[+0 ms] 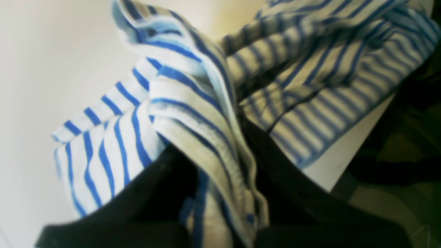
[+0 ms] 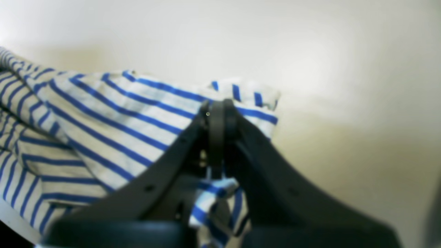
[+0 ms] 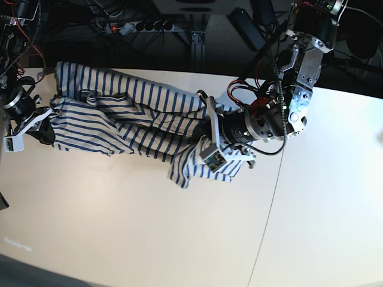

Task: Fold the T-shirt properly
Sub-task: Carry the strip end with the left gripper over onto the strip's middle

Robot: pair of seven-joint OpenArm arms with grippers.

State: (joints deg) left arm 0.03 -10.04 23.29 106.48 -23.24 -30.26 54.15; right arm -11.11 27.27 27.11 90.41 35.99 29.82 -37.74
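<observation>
T-shirt (image 3: 125, 119) bunched along table's (image 3: 179, 239) far edge, perhaps overhanging.

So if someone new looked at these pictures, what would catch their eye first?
The striped T-shirt, stretched in a rumpled band across the far side of the white table. Each end is pinched: the right gripper clamps one edge, and the left gripper holds a bunched fold.
</observation>
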